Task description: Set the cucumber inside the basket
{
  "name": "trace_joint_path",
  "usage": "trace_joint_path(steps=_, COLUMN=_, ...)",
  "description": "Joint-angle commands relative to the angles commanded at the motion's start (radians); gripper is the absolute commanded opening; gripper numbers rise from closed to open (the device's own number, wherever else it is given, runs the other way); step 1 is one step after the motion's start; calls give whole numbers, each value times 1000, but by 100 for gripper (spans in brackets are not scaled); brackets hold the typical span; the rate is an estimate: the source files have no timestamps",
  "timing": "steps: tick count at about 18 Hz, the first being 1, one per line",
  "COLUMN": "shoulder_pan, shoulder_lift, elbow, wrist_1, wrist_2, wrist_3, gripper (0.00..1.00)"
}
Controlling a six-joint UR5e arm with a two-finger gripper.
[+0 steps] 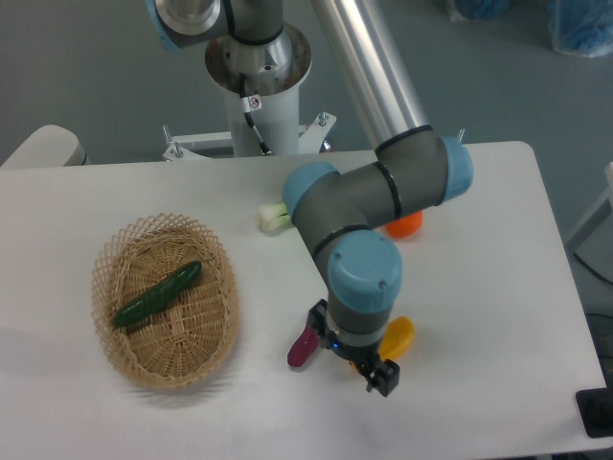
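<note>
The dark green cucumber (158, 294) lies slantwise inside the tan wicker basket (106, 255) at the left of the table, with nothing touching it. My gripper (351, 349) hangs far to the right of the basket, over the table's front middle, between a purple piece and a yellow piece. The blue-capped wrist covers most of it from above. One black finger (381, 377) juts out at the lower right and another shows at the upper left, spread apart with nothing held.
A short purple vegetable (304, 346) lies just left of the gripper and a yellow one (398, 334) just right. The forearm hides most of the orange (408, 226) and the bok choy, whose white stem (272, 217) shows. The robot base (259, 67) stands at the back.
</note>
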Motion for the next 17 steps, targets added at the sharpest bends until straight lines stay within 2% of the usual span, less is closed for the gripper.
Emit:
trace_joint_path(steps=8, shoulder_pan=28, shoulder_lift=-14, elbow=-5, wrist_1=2, wrist_2=3, wrist_3=173, gripper=100)
trace_joint_path(steps=17, shoulder_pan=28, shoulder_lift=-14, elbow=-9, wrist_1=5, wrist_2=15, wrist_3=183, gripper=100)
